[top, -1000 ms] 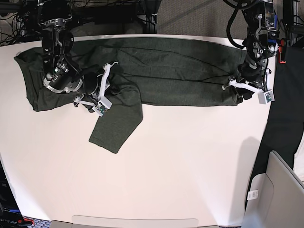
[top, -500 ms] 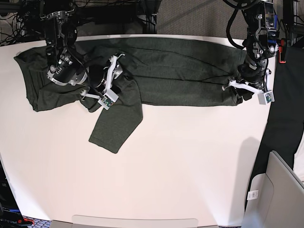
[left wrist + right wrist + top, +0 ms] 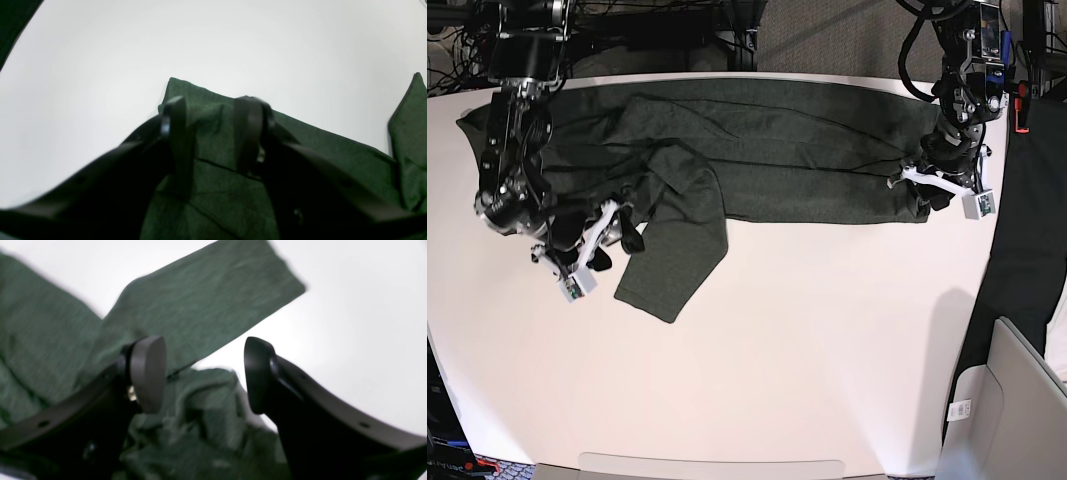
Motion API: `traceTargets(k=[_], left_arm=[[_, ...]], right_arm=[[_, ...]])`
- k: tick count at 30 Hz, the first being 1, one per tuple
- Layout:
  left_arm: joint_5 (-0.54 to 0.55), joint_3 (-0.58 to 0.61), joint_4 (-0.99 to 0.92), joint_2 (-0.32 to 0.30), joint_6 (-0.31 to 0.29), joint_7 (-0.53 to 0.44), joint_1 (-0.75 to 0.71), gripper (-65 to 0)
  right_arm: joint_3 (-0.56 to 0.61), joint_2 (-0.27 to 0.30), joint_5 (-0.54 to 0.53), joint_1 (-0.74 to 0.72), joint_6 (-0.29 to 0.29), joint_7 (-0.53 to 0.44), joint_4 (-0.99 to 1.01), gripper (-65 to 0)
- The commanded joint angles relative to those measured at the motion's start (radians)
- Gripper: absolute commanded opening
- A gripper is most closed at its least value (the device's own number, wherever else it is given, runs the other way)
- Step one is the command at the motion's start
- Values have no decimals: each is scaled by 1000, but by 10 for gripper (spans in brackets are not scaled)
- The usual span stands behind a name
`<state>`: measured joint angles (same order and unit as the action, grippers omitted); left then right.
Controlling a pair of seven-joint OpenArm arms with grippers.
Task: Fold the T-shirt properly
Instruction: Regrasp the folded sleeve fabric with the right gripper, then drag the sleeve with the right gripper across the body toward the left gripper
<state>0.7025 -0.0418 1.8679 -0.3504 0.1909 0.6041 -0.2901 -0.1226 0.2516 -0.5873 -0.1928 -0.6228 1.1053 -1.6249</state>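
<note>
The dark olive T-shirt (image 3: 807,150) lies spread along the far side of the white table (image 3: 827,350). One long sleeve (image 3: 672,265) hangs toward the front. My right gripper (image 3: 612,245) is at the shirt's lower left edge, just left of that sleeve. In the right wrist view it (image 3: 205,373) is open over crumpled cloth (image 3: 200,426), with the sleeve end (image 3: 213,296) beyond. My left gripper (image 3: 917,193) is at the shirt's right lower corner. In the left wrist view it (image 3: 213,133) stands part open, its fingers astride a fold of the shirt (image 3: 217,200).
A grey bin (image 3: 1007,400) stands off the table's right front corner. Black cloth (image 3: 1027,250) hangs along the right edge. Cables and arm bases sit behind the far edge. The near half of the table is bare white.
My right arm has swung down and left, from over the shirt's middle-left to its lower left edge. A fold now lies near the sleeve's root. The left arm has barely moved.
</note>
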Motion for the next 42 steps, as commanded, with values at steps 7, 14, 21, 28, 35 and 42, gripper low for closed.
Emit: traceTargets(k=[7, 14, 21, 28, 35, 42], left_arm=[[-2, -7, 16, -12, -5, -19, 5, -413], [-2, -7, 16, -12, -5, -19, 4, -413], [-2, -7, 16, -12, -5, -19, 7, -413], [-2, -7, 16, -12, -5, -19, 9, -413], [-2, -7, 17, -12, -5, -19, 10, -413], [-2, -7, 19, -12, -5, -19, 10, -413]], right_arm=[[-2, -15, 102, -165, -1, -83, 174, -272], [-4, -74, 229, -262, -1, -127, 323, -272], [-4, -79, 274, -337, 63, -221, 495, -272], [-2, -79, 269, -383, 116, -344, 688, -272], [1, -100, 272, -391, 117, -388, 811, -272], [4, -165, 272, -374, 117, -356, 814, -274]])
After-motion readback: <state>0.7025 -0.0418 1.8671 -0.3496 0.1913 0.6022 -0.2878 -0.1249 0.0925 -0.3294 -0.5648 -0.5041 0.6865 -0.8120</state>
